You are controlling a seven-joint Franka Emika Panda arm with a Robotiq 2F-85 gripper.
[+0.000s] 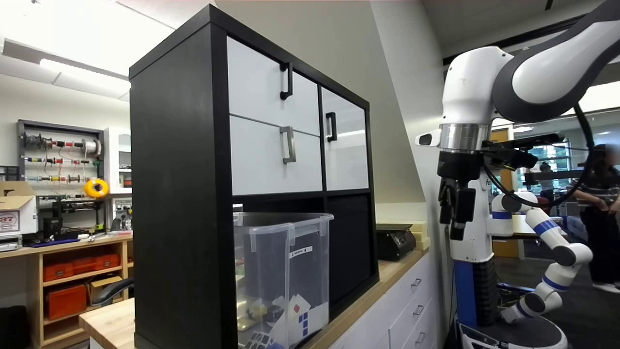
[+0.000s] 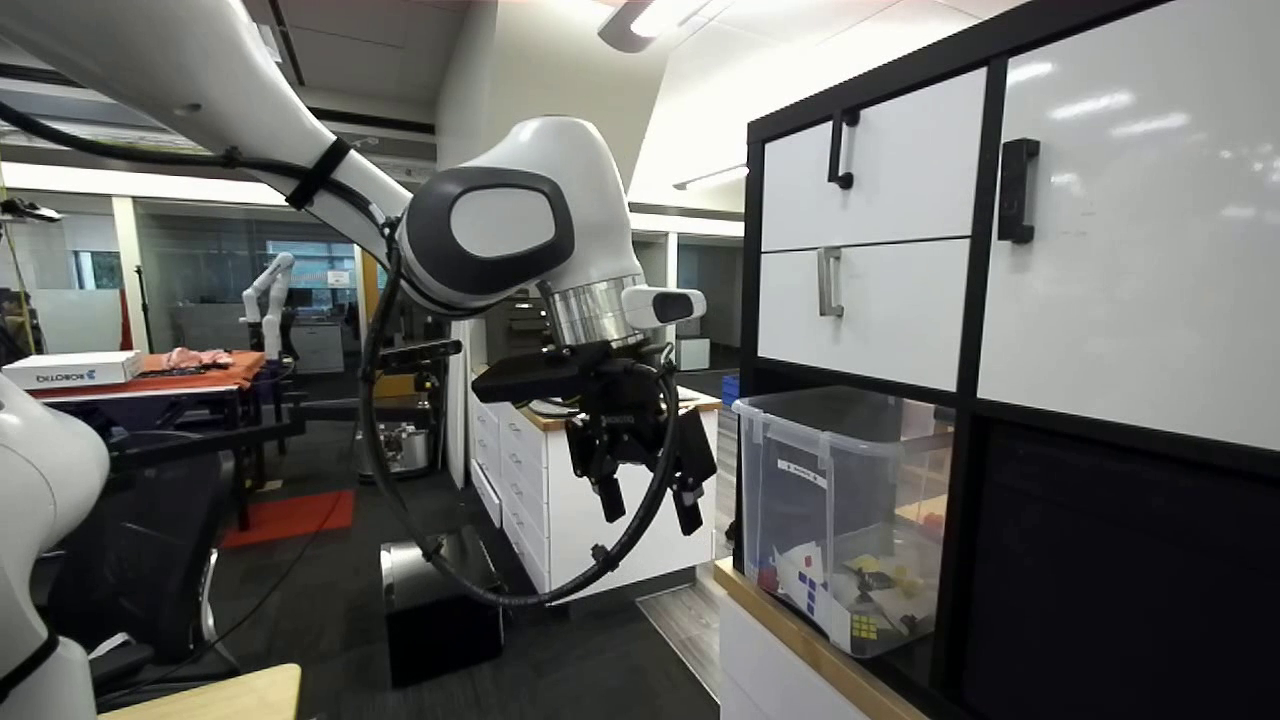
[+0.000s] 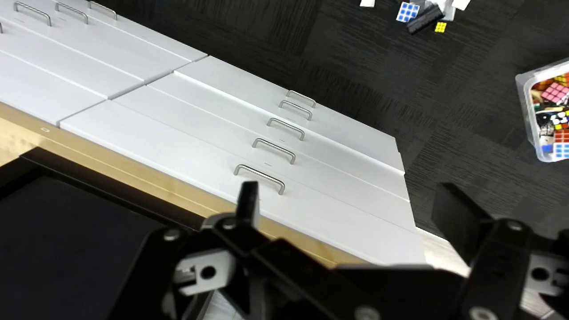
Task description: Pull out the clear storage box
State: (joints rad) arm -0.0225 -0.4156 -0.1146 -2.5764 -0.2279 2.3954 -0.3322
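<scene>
The clear storage box (image 1: pixel 314 271) juts partway out of a black shelf unit (image 1: pixel 172 184) at its 7 o'clock, and the whole lot stands on a wooden tabletop (image 1: pixel 402 261) with white drawers (image 3: pixel 213 129) underneath. The claw (image 2: pixel 650 505) is spread wide, hanging at the box's 9 o'clock in an exterior view, apart from it. There's dark carpet (image 3: pixel 355 66) from 12 to 3 o'clock in the wrist view, plus wire spools (image 1: pixel 91 147) around 9 in an exterior view.
</scene>
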